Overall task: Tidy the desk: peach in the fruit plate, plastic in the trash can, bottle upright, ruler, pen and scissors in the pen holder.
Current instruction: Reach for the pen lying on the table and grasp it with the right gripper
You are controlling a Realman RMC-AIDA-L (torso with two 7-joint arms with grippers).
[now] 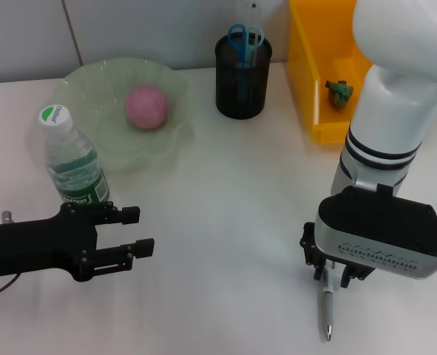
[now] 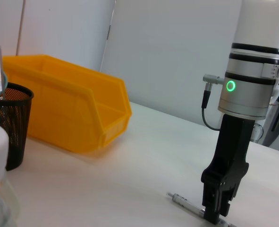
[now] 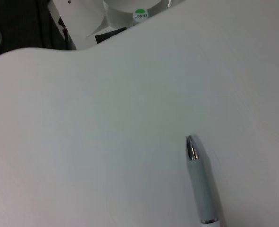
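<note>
Straddling the pen [image 1: 327,312], right gripper [image 1: 332,276] sits low on the desk [image 1: 225,222], fingers spread either side of its upper end; long axis runs toward the robot; left gripper [image 1: 133,233] open, well apart beside bottle [image 1: 72,159].

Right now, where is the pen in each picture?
Head view: the pen lies on the desk, at the right gripper.
Left wrist view: the pen lies low on the desk, under the right gripper.
Right wrist view: the pen fills the lower right.
Shared landmark: the bottle's green-topped cap.
</note>
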